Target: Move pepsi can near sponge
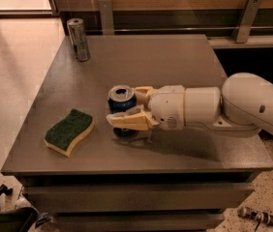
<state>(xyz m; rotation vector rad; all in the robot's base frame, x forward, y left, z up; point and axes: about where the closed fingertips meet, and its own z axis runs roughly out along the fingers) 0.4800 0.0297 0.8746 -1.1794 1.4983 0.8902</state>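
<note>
The pepsi can (121, 100) is dark blue with a silver top and stands upright on the grey table (165, 62). My gripper (122, 106) reaches in from the right, and its cream fingers sit on both sides of the can, one behind and one in front, opening. The sponge (69, 131), dark green on top with yellow foam below, lies flat to the left of the can, a short gap away, near the table's front left corner.
A taller slim silver-grey can (79, 39) stands at the table's back left corner. A wooden wall with metal brackets (245, 18) runs behind the table. The table's front edge is just below the sponge. Floor lies to the left.
</note>
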